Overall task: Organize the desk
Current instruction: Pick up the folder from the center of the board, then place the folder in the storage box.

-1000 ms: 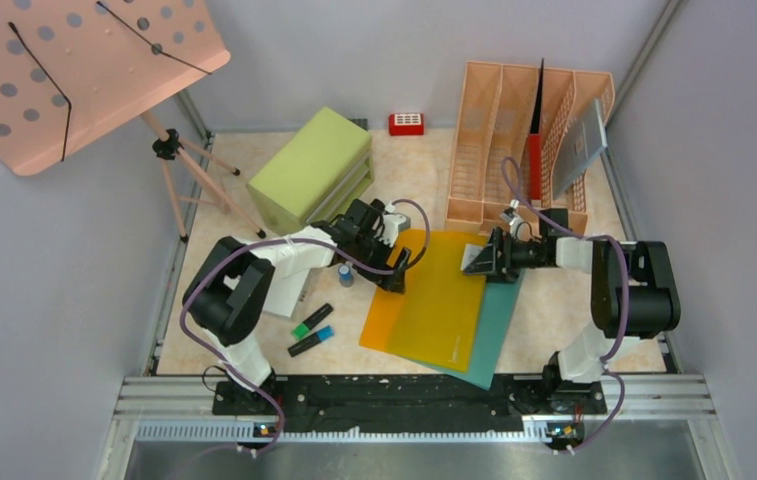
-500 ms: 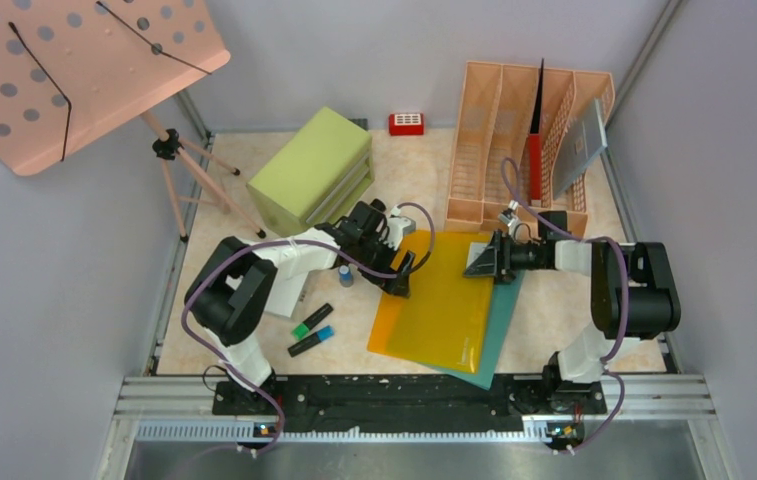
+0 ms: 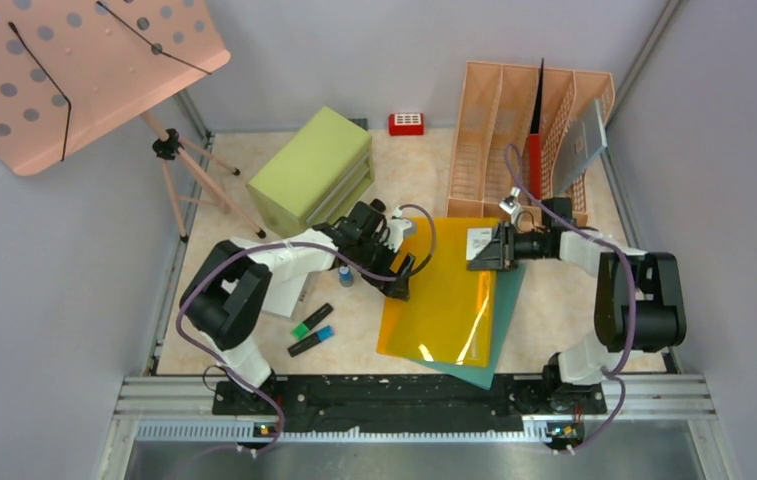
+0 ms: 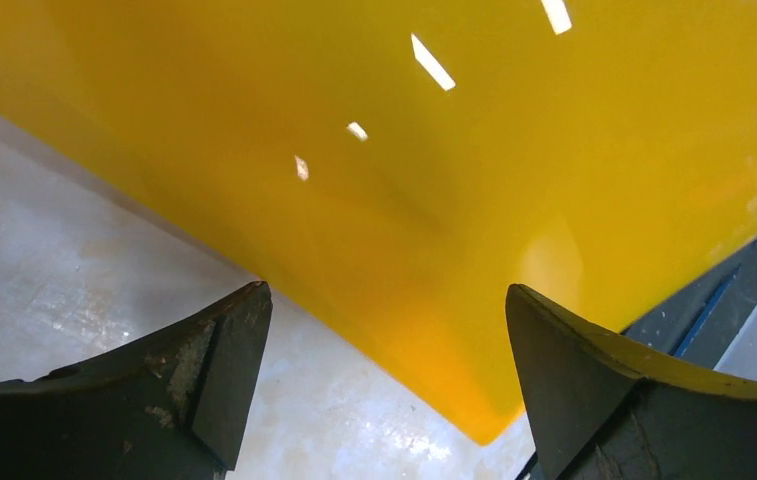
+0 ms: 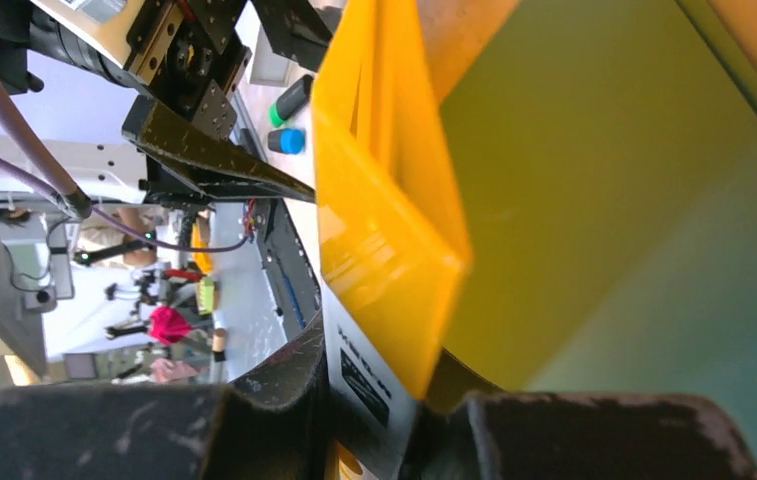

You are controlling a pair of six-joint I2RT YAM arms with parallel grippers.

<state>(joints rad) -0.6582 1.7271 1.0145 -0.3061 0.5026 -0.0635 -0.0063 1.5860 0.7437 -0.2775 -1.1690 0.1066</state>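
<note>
While the translucent yellow plastic folder [image 3: 444, 300] sits mid-way across the beige marble-patterned desk [image 3: 554, 300], my right jaws clench its far right corner. Left jaws released, just beside its left edge. Long axis runs far-to-near; peach slotted file rack [image 3: 479, 150] just behind, right arm nearer.

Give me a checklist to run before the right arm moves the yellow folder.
1. Right gripper clamped on the yellow folder's right edge: ok.
2. Left gripper open, not pinching the folder: ok.
3. Teal folder underneath free of the right grip: cannot tell.
4. Left slots of the peach file rack empty: ok.
5. Highlighters on the desk apart from the folder: ok.
</note>
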